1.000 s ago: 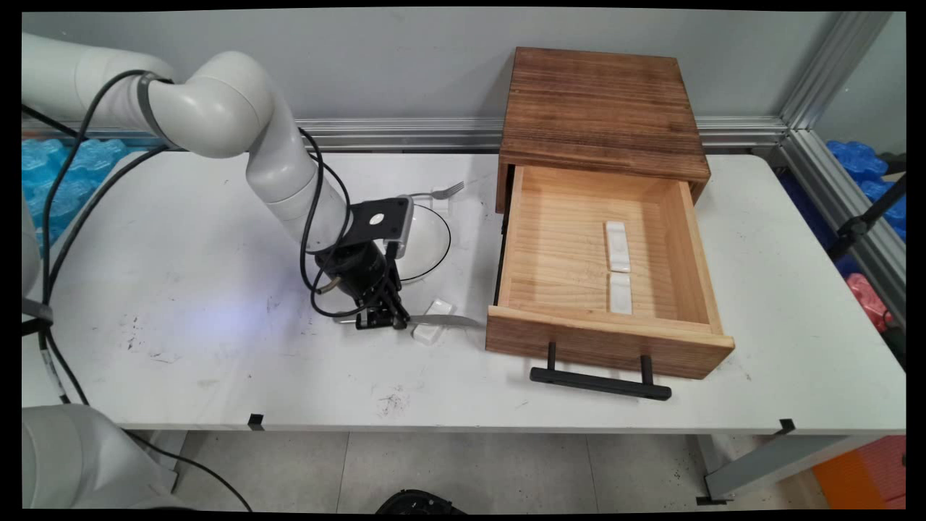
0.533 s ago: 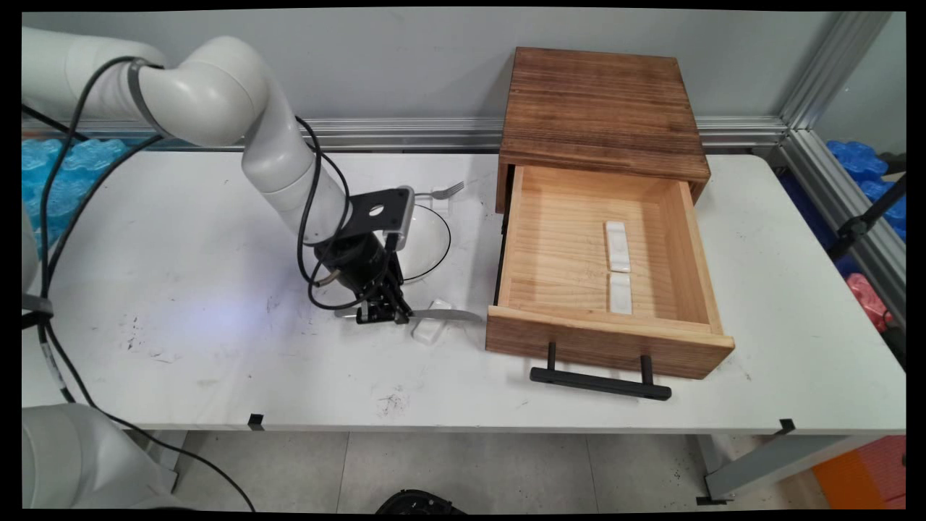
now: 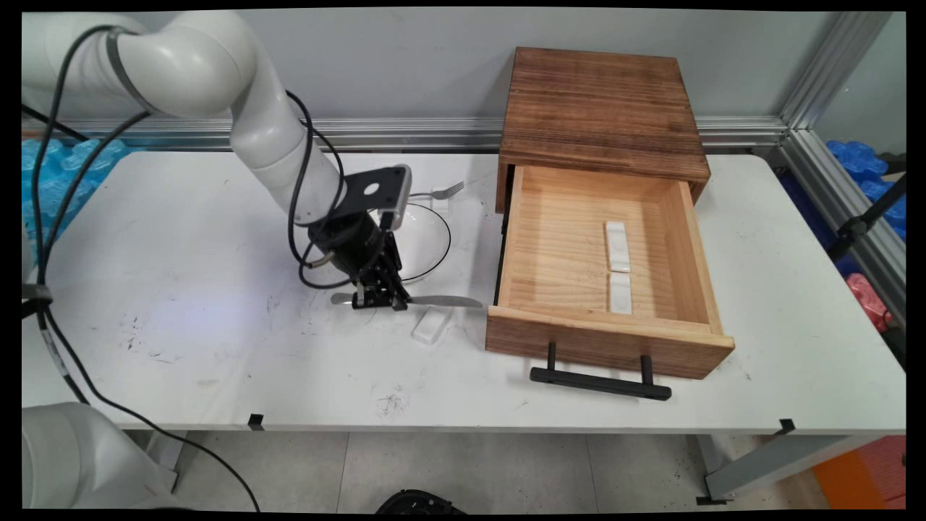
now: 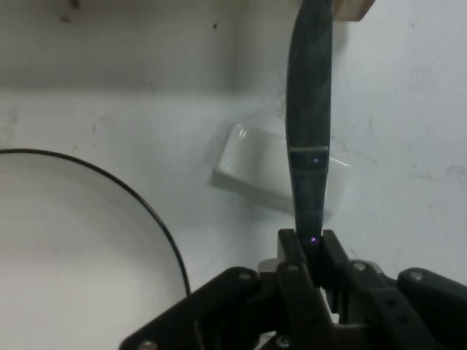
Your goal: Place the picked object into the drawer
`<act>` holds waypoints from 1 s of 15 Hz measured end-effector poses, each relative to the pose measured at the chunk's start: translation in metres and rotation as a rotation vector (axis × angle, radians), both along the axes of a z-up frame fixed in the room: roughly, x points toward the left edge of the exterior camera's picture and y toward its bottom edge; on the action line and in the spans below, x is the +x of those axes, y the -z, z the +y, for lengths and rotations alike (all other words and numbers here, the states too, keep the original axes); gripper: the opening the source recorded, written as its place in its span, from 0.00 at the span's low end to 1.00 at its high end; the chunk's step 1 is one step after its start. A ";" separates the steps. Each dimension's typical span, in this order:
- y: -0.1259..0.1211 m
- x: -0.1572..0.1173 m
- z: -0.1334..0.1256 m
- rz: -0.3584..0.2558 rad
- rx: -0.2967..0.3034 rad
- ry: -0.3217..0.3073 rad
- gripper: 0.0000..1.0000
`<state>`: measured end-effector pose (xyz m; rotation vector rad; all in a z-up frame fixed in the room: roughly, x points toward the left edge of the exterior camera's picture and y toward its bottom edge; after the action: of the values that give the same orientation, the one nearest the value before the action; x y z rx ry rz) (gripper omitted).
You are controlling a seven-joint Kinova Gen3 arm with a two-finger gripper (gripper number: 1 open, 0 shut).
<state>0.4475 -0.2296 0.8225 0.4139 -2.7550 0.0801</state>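
Knife [image 3: 441,301] pinched in the claw, lifted just clear of the table [image 3: 217,347].

The gripper [image 3: 379,301] clamps the knife's handle, blade pointing right toward the open wooden drawer [image 3: 600,340]. A white rest [image 3: 431,323] lies just nearer, under the blade; a black-rimmed white plate [image 3: 427,242] sits behind, a fork [image 3: 443,191] farther back. Two white rests [image 3: 618,266] lie in the drawer.

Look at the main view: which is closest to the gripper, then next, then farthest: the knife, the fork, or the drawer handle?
1. Knife: clamped in the gripper.
2. Fork: behind the plate, toward the wall.
3. Drawer handle: far right, near the table's front edge.
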 end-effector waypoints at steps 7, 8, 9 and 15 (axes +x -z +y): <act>-0.038 0.003 -0.004 0.008 -0.005 0.022 0.00; -0.041 0.003 -0.005 0.009 -0.007 0.025 0.00; -0.047 0.002 -0.007 0.013 -0.010 0.029 0.00; -0.081 -0.015 -0.020 0.044 -0.035 0.057 0.00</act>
<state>0.4329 -0.2496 0.9031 0.3238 -2.7162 0.1036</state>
